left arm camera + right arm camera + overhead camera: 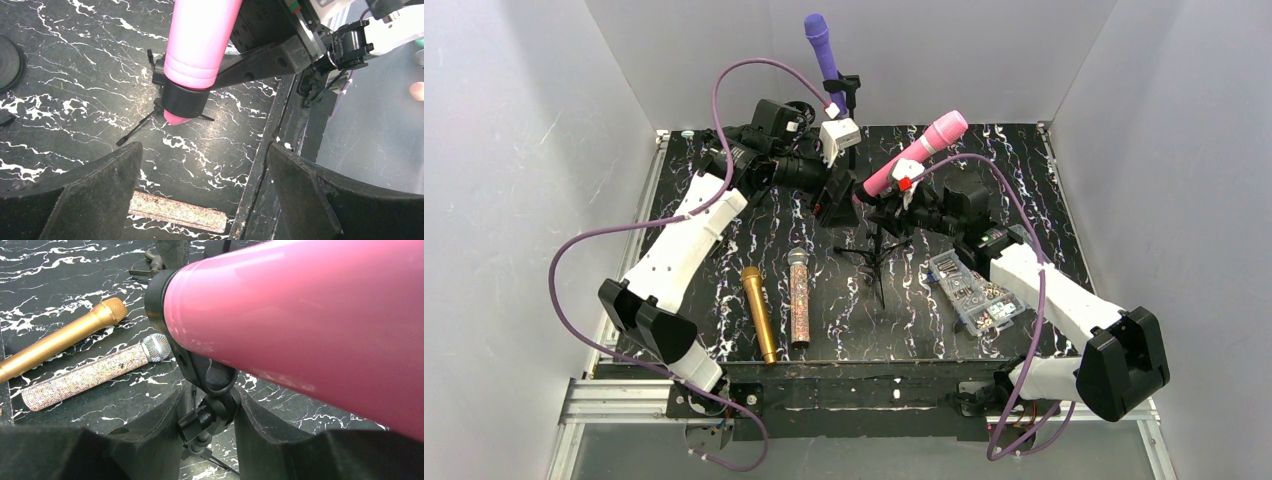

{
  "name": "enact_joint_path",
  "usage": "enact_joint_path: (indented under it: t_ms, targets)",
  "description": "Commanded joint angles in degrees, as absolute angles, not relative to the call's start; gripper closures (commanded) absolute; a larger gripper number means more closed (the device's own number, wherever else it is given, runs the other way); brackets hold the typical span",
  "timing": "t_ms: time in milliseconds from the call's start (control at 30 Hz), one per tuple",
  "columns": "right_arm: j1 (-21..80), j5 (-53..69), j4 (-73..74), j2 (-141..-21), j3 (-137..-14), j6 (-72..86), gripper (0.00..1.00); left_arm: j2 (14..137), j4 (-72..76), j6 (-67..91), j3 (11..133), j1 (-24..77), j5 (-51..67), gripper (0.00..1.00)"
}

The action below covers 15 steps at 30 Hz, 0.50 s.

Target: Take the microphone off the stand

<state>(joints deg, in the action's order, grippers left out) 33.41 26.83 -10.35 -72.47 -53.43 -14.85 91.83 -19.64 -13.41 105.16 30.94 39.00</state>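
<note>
The pink microphone [914, 152] sits tilted in the black clip [184, 100] of a small tripod stand [879, 255]. Its tail pokes out below the clip. My right gripper [212, 415] is shut on the stand's swivel joint [220, 407] just under the clip, and the pink microphone body [300, 315] fills the view above it. My left gripper [205, 165] is open, with nothing between its fingers [100, 185]. It hangs just off the microphone's tail end [172, 117] without touching it. In the top view the left gripper [834, 195] is left of the clip.
A purple microphone [822, 45] stands in a second stand at the back. A gold microphone [759, 312] and a glittery one [799, 298] lie on the black marbled table [724, 330] at the front. A clear parts box [974, 290] sits at the front right.
</note>
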Motion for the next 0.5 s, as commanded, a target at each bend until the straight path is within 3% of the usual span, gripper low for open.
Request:
enact_joint_path:
  t_ms: [0,333,467]
  targets:
    - [33.9,26.7,-5.1,-72.0,-54.9,-13.9,0.57,92.0,-22.3,-14.7,107.1,31.0,39.5,0.02]
    - [33.5,25.6,-8.2,-71.3,-51.6,-11.6,0.56,91.1,-22.3,-16.1,106.1,31.1,38.8,0.02]
    - [32.7,25.9,-10.1,-71.2,-50.0,-8.9,0.49,91.7,-22.4,-15.9,106.7,31.2,39.1,0.02]
